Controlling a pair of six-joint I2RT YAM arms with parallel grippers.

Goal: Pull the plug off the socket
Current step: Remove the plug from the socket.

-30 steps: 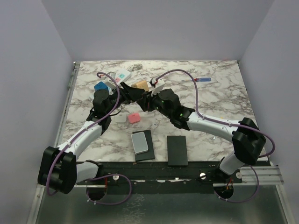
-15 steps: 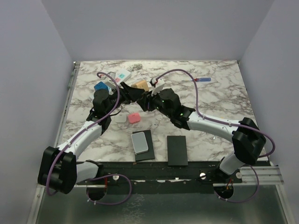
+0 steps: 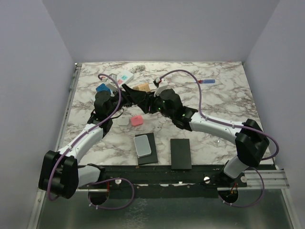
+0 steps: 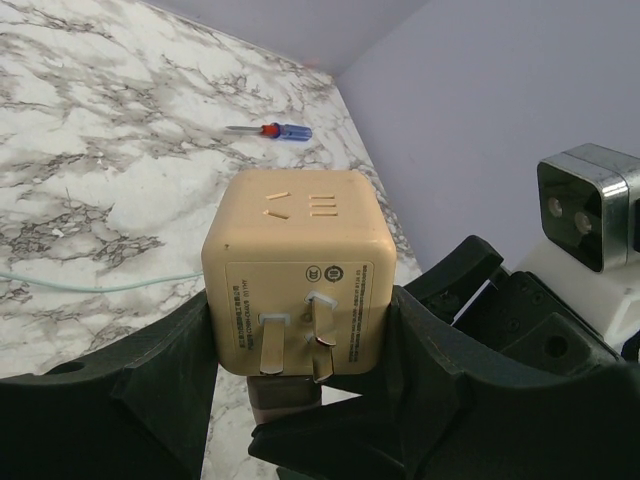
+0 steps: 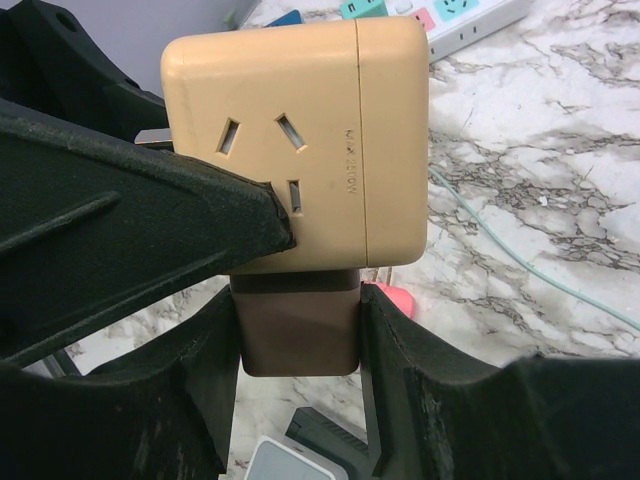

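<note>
A tan cube adapter (image 4: pixel 295 250) with outlet slots and metal prongs hangs over the table's middle, and my left gripper (image 4: pixel 300 330) is shut on its two sides. A dark brown plug (image 5: pixel 298 320) sits flush against the cube's (image 5: pixel 300 140) underside. My right gripper (image 5: pixel 298 335) is shut on that plug. From above, both grippers meet at the cube (image 3: pixel 142 86), the left gripper (image 3: pixel 135 95) from the left and the right gripper (image 3: pixel 150 101) from the right. The socket is the tan cube; a long white power strip (image 3: pixel 123 77) with pastel faces (image 5: pixel 450 18) lies at the back left, apart from both grippers.
A red-and-blue screwdriver (image 3: pixel 206 81) lies at the back right. A pink block (image 3: pixel 137 120) and a blue piece (image 3: pixel 102 88) sit near the left arm. Two black pads (image 3: pixel 180 153) lie near the front, one bearing a grey device (image 3: pixel 143 145). A thin green cable (image 5: pixel 520 250) crosses the marble.
The right wrist has shifted slightly left and toward the back, with the cube and plug between the grippers. Both grips are unchanged.
</note>
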